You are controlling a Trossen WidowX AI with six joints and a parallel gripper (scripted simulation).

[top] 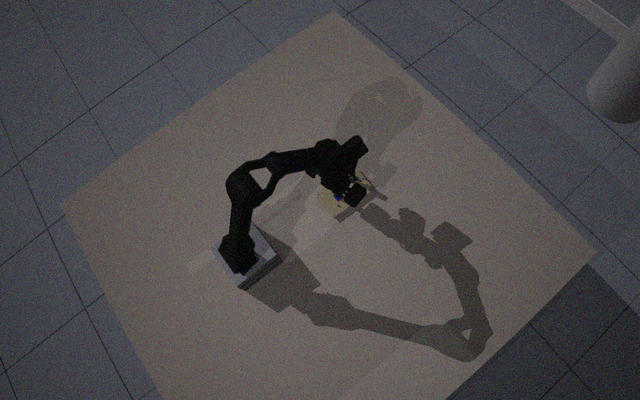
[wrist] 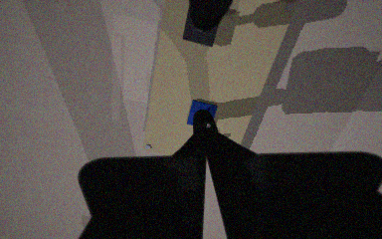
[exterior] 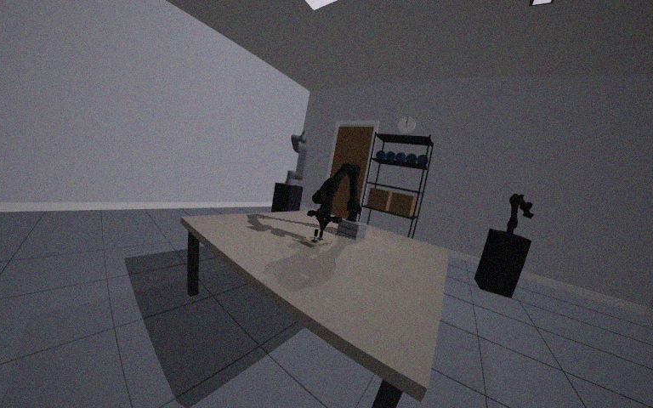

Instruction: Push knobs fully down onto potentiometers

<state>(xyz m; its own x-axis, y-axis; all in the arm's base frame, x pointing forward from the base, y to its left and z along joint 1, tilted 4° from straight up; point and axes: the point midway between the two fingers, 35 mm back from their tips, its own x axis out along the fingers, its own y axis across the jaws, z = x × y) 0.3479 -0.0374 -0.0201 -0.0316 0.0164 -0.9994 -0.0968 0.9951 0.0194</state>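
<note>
The yellowish circuit board point(top: 327, 199) point(wrist: 238, 65) stands on the table. A blue potentiometer point(top: 337, 197) point(wrist: 195, 111) is on it. My gripper point(wrist: 204, 133) is shut with nothing between its fingers; its tips are right over the blue potentiometer in the wrist view. A small dark rounded shape there covers part of the blue body; I cannot tell the knob from the fingertips, nor whether they touch. A large black knob point(top: 354, 195) point(exterior: 315, 233) point(wrist: 209, 12) stands over a dark potentiometer point(wrist: 198, 36) at the wrist view's top edge. How far down either knob sits is hidden.
The table point(top: 165, 207) point(exterior: 371, 292) carries the arm's pale base block point(exterior: 351, 229). The tall black knob stands close beside the gripper. Dark shadows of the arm cross the board and table. Other robots on pedestals and a shelf stand well away from the table.
</note>
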